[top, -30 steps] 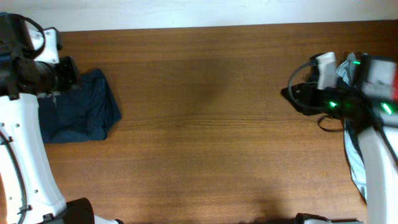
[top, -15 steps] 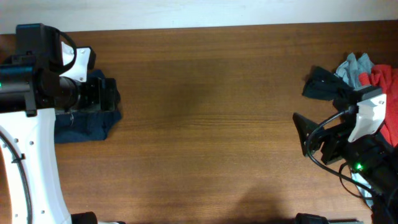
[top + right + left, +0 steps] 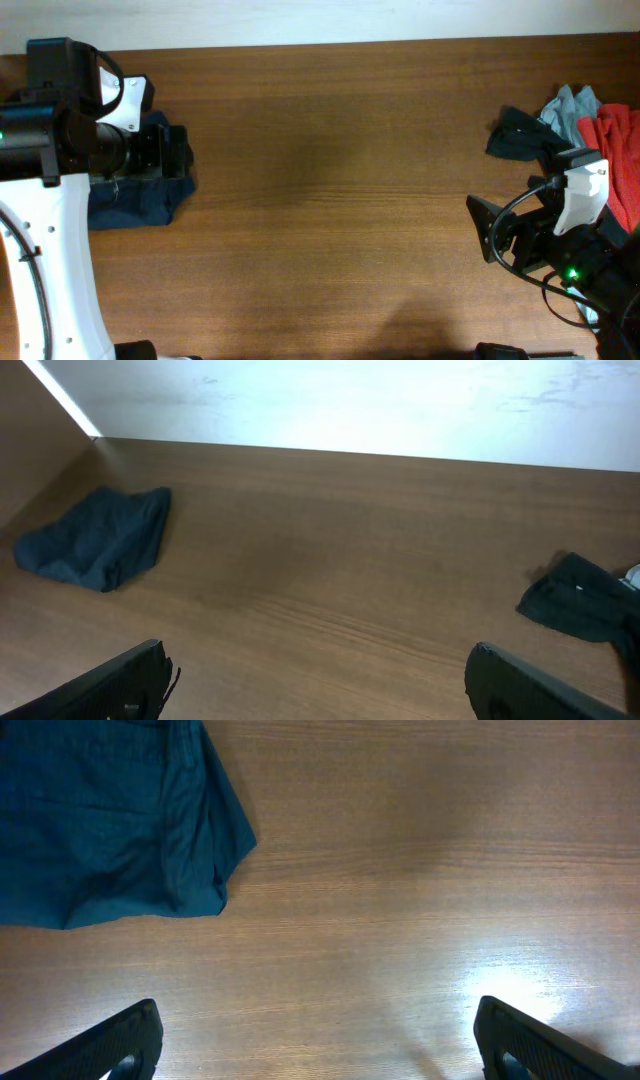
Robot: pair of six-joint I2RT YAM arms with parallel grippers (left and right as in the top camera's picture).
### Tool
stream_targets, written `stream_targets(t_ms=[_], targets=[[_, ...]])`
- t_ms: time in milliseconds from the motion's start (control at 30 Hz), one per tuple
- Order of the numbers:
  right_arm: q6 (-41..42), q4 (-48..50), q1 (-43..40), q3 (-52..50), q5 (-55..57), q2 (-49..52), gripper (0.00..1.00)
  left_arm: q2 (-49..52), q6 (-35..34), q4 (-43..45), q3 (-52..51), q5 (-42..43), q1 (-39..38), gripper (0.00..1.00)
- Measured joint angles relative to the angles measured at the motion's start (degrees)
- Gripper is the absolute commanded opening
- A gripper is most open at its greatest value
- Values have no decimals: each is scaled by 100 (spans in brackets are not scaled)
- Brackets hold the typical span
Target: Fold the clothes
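A folded dark blue garment (image 3: 140,198) lies at the table's left edge, and it also shows as the blue garment (image 3: 110,820) and, far off, as the blue garment (image 3: 95,542). My left gripper (image 3: 172,150) hovers over its far right corner, open and empty; in the left wrist view the left gripper (image 3: 320,1050) has only bare wood between its fingers. At the right lies a pile of clothes: a black piece (image 3: 520,135), a grey-blue piece (image 3: 575,103) and a red piece (image 3: 615,150). My right gripper (image 3: 484,228) stands open and empty in front of the pile, pointing left; the right gripper (image 3: 320,690) faces bare table.
The wooden table (image 3: 330,200) stretches between the two arms. A white wall (image 3: 350,400) runs along the far edge. The black piece (image 3: 580,600) lies right of my right gripper's line.
Both grippers have opened. The left one has shifted right. The right arm has swung away from the pile toward the table's front.
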Motion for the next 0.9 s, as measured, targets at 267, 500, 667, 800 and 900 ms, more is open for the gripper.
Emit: stream_targets(t_ms=[267,500,667,800,900], targets=[[0,0,0,0,0,0,99,0,0,0,0,2,0,100],[-2,22,0,-544,20,-564,99,0,0,-4,0,-15,0,99],[-94,466,2,-2079,295,-1987,99,0,0,-7,0,-39,0,99],[-133,1379,7,-3637,435,-3047,99,-2,2,-20,-4,-42,0,99],[-136,1987,7,-5049,389,-3980,99,-2,0,-15,-4,-44,0,99]])
